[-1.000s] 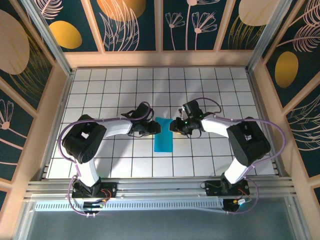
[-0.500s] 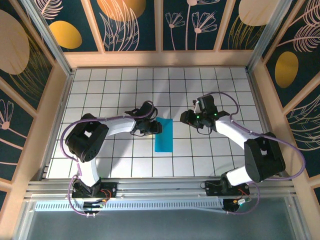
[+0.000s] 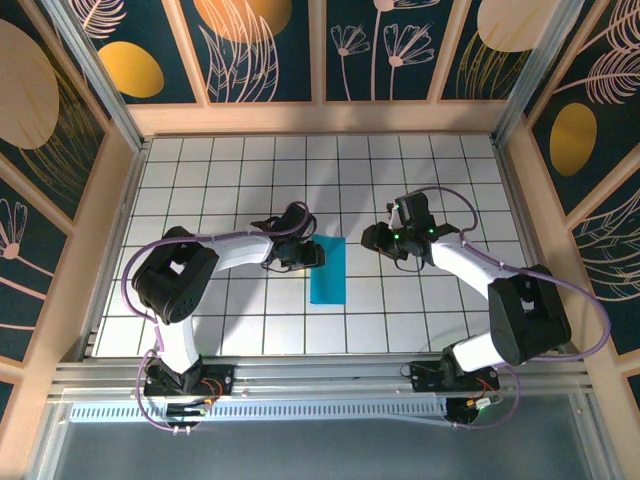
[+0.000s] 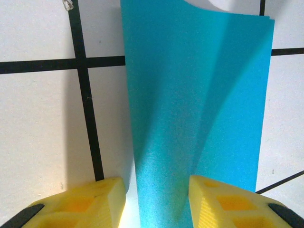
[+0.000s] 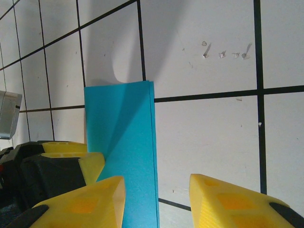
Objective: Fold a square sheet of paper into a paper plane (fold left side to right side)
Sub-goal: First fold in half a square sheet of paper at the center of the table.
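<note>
**Claws.** Left claw: jaws spread, not pinching. Its yellow fingers straddle the left long edge of the blue paper; one pad sits just off the edge, the other overlaps the sheet. From above, the left claw is at the left long edge of the paper, near the far corner. Right claw: also spread, nothing between the jaws, hanging over bare tile just beside the right long edge of the paper. From above, the right claw is clear of the sheet.

**Paper.** Lies on the white-tiled worktop between the two arms as a narrow strip, already doubled over. Two layers show along the right edge in the right wrist view, nearly flush. Soft shading across the top face suggests the upper layer bows a little and is not yet flat.

**Step in hand (judgement).** Half-fold laid over; the crease needs setting.

**To do it well.**
- Check that the free edges match at both corners before pressing.
- Pin the free-edge side with the right claw so the layers cannot slide.
- Press on the folded edge with the left claw and sweep along its full length.
- Keep pads flat; a tilted pad may wrinkle thin paper or drag the strip.
</note>
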### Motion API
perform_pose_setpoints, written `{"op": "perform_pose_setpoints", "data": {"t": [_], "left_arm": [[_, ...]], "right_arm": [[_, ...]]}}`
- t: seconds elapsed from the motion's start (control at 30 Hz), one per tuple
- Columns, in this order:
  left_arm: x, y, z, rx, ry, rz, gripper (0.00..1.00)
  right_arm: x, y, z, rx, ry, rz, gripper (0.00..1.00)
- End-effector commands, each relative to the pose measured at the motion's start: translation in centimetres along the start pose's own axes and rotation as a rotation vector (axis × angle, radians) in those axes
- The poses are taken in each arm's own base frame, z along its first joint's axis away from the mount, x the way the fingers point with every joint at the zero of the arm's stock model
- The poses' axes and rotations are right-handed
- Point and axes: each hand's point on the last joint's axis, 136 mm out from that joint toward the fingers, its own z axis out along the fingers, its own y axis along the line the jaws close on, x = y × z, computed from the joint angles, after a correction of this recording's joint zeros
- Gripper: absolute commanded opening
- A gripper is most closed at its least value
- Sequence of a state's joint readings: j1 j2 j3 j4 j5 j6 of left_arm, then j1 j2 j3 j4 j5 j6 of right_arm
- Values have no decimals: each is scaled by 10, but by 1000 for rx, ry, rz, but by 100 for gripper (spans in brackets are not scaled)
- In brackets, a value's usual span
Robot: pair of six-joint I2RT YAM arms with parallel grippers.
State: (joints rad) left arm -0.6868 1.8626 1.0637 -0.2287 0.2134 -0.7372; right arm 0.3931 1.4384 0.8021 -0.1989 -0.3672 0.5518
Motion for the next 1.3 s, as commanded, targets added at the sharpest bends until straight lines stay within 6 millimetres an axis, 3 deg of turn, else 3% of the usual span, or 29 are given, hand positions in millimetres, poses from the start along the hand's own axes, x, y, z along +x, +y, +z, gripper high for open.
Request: {"op": "perform_pose_setpoints", "data": {"t": [0.0, 1.27], "left_arm": [[28, 23, 28, -87, 92, -23, 42], [27, 25, 32, -145, 112, 42, 44]], "right_arm": [[0, 1, -3, -19, -13, 0, 41], [5, 4, 2, -52, 12, 4, 41]]}}
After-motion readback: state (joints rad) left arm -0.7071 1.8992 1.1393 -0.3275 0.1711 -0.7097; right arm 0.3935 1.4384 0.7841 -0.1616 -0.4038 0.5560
